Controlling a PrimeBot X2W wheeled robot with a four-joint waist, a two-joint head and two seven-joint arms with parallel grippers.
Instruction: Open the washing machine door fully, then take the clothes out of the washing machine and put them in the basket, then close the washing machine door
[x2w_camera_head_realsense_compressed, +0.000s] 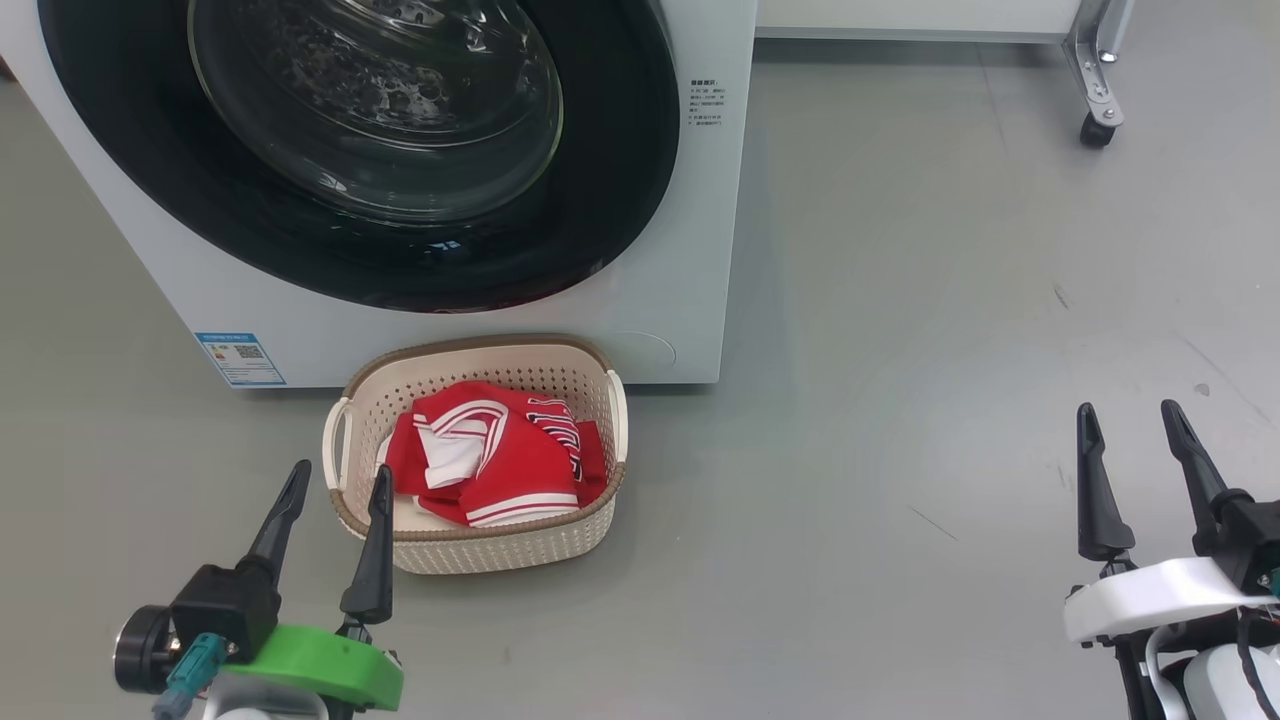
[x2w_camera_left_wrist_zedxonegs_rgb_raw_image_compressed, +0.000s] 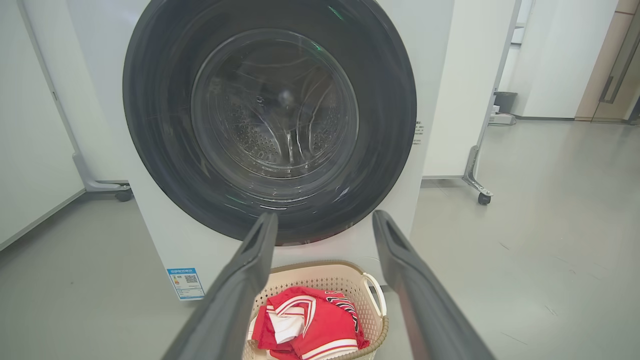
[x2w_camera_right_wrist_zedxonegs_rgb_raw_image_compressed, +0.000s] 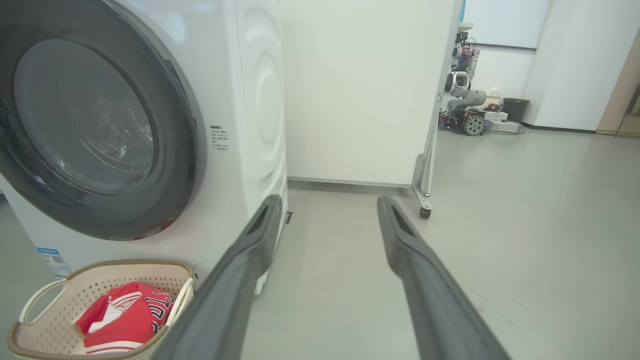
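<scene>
Left hand (x2w_camera_head_realsense_compressed: 340, 468) and right hand (x2w_camera_head_realsense_compressed: 1127, 407) hover spread and empty over the floor (x2w_camera_head_realsense_compressed: 900, 330), seemingly parked, the job apparently done: the clothes (x2w_camera_head_realsense_compressed: 500, 455) heaped in the basket (x2w_camera_head_realsense_compressed: 470, 345) just before the washing machine (x2w_camera_head_realsense_compressed: 700, 300), the washing machine door (x2w_camera_head_realsense_compressed: 620, 180) shut.

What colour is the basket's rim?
Brown, with a woven look, on the cream basket; it shows best in the head view.

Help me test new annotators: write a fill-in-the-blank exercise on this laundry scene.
1. The washing machine door is ____.
2. The clothes in the basket are white and ____.
3. The left gripper and the right gripper, both empty, have their jaws ____.
Missing words: closed; red; open.
</scene>
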